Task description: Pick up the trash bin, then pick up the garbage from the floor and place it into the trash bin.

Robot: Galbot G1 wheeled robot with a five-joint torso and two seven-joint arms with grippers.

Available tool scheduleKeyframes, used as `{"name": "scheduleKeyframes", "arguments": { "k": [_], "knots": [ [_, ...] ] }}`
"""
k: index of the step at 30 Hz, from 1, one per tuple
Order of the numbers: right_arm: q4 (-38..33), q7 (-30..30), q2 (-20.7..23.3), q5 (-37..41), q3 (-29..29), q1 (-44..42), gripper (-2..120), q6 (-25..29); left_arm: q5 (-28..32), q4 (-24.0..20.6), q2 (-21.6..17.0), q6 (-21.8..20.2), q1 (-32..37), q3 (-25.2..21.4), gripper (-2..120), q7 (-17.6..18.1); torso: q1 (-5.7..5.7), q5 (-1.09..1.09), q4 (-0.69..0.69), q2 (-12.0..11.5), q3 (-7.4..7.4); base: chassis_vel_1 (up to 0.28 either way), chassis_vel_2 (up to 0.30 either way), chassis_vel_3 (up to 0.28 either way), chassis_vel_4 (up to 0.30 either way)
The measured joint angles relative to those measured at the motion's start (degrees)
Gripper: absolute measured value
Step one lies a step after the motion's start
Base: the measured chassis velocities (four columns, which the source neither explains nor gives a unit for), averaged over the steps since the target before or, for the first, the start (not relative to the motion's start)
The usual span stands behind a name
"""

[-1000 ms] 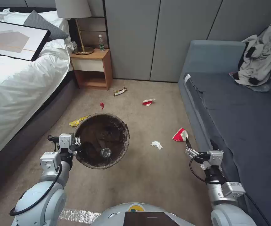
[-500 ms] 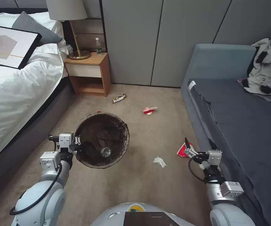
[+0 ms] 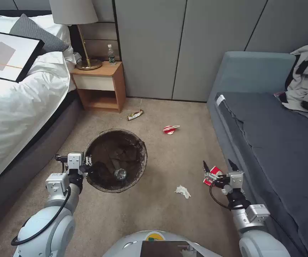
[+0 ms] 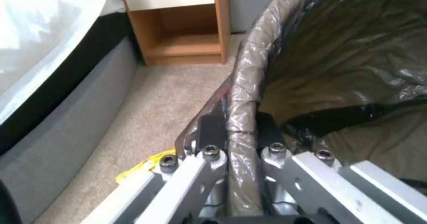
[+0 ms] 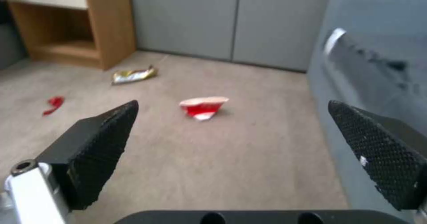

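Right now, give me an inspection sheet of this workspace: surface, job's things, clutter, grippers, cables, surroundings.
Surface: beige carpet, littered.
Job's things: trash bin held off the floor, dark liner over its rim, clear bottle inside. On the floor: crushed red-and-white cup, second crushed cup by the sofa, crumpled white paper, snack wrapper.
Clutter: jacket on the sofa; framed picture on the bed.
Grippers: left gripper shut on the bin's rim; right gripper open, above the second cup.
Cables: black loops at both wrists, one at.
Surroundings: bed, nightstand with lamp and bottle, sofa, grey wall panels.
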State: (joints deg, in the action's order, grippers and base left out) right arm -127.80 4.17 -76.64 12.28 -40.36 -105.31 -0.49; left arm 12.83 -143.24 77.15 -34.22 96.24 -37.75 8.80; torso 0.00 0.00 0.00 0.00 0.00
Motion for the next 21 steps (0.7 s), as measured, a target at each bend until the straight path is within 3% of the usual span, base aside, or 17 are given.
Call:
{"name": "scheduleKeyframes", "arguments": {
  "k": [6, 15, 21],
  "knots": [
    [2.63, 2.03, 3.71, 1.51, 1.49, 2.83, 100, -3.64, 0.03, 0.00, -0.04, -0.03, 0.22, -0.05, 2, 0.06, 0.00, 0.00, 0.00, 0.00, 0.00, 0.000, 0.000, 0.000, 0.000],
    [11.14, 6.24, 14.94, 3.81, 9.72, 11.96, 100, -8.79, 0.19, 0.00, -0.14, -0.23, 0.88, -0.39, 2, 0.16, 0.00, 0.01, 0.02, 0.00, 0.00, 0.000, 0.000, 0.000, 0.000],
    [14.68, 6.67, 17.73, 8.19, 14.11, 16.24, 100, -13.13, 0.44, 0.00, -0.35, -0.42, 0.88, -0.55, 2, 0.18, 0.00, 0.00, -0.01, 0.00, 0.01, 0.000, 0.000, 0.000, 0.000]
  ]
}}
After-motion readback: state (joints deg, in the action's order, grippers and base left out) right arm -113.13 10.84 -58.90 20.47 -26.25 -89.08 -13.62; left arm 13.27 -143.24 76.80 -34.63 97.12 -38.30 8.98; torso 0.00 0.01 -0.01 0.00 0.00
